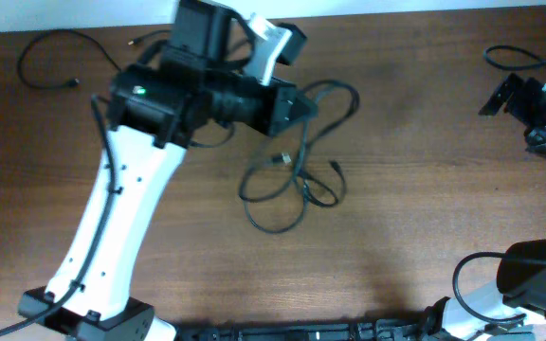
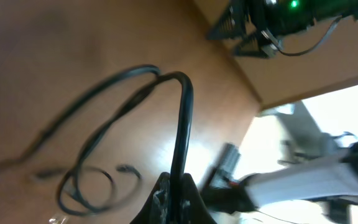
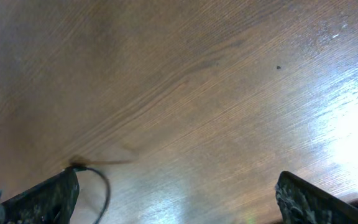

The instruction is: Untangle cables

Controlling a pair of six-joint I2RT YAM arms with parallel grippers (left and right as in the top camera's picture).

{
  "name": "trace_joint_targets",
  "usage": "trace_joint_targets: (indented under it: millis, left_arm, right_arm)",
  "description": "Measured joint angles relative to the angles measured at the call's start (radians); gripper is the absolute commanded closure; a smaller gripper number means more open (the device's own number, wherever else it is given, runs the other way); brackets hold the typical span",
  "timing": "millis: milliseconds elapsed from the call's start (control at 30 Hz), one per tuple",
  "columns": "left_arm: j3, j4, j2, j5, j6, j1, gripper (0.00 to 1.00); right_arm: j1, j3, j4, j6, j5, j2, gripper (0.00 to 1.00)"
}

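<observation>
A tangle of thin black cables (image 1: pixel 297 166) hangs in loops above the wooden table at centre, with small plugs showing near its middle. My left gripper (image 1: pixel 301 104) reaches over its upper edge. In the left wrist view this gripper (image 2: pixel 180 196) is shut on one black cable (image 2: pixel 183 118), which rises from the jaws and bends left into the loops (image 2: pixel 86 186). Another loose cable (image 1: pixel 45 52) lies alone at the far left back. My right gripper (image 1: pixel 500 95) is at the far right, wide open and empty (image 3: pixel 179 205). A thin black cord end (image 3: pixel 101 180) lies beside its left finger.
The white left arm (image 1: pixel 112 218) crosses the table's left half from its base at the front edge. The right arm's base (image 1: pixel 529 275) and its thicker wires sit at the front right. A thin black cord (image 1: pixel 519 59) curls at the back right corner.
</observation>
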Motion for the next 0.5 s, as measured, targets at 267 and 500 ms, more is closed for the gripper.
trace_joint_targets:
  millis: [267, 500]
  left_arm:
    - [-0.003, 0.439, 0.009, 0.649, -0.566, 0.124, 1.0]
    - [0.004, 0.007, 0.012, -0.443, -0.811, 0.093, 1.0]
  right_arm:
    - [0.0, 0.0, 0.002, 0.0, -0.001, 0.0, 0.01]
    - [0.0, 0.0, 0.002, 0.0, 0.0, 0.001, 0.01]
